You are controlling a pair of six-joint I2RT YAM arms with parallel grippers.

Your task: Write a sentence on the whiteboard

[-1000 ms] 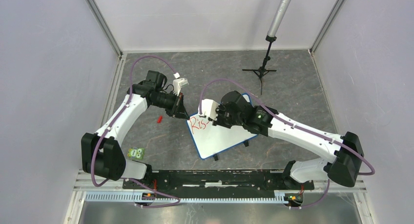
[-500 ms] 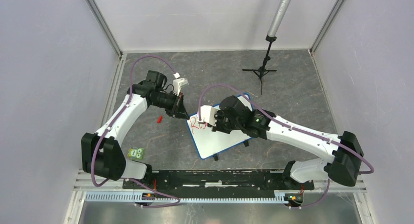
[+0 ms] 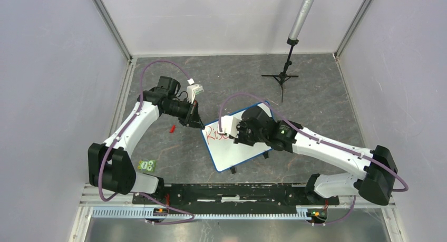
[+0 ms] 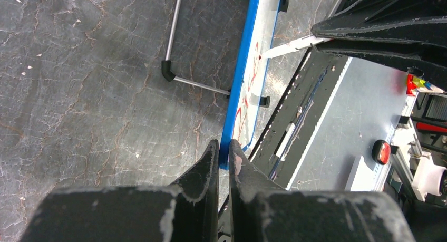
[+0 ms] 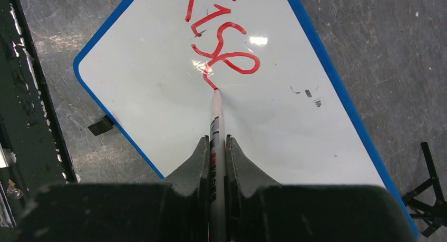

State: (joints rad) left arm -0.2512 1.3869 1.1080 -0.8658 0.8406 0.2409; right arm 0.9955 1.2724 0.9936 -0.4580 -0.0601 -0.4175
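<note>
The whiteboard [image 3: 237,149] with a blue rim lies tilted mid-table; it also shows in the right wrist view [image 5: 158,105] and edge-on in the left wrist view [image 4: 240,89]. Red letters reading "Rise" [image 5: 224,55] sit near its upper left corner [image 3: 213,135]. My left gripper [image 4: 223,149] is shut on the board's blue corner [image 3: 198,123]. My right gripper [image 5: 216,144] is shut on a white marker [image 5: 216,121], its red tip touching the board just below the last letter. In the top view this gripper [image 3: 235,134] hovers over the board's upper part.
A small red marker cap [image 3: 172,128] lies left of the board. A green card [image 3: 147,165] lies by the left arm base. A black tripod stand [image 3: 283,76] is at the back right. A black rail [image 3: 232,192] runs along the near edge.
My right gripper has shifted slightly down across the board with the marker, and the red word has grown by a letter. The left arm has not moved.
</note>
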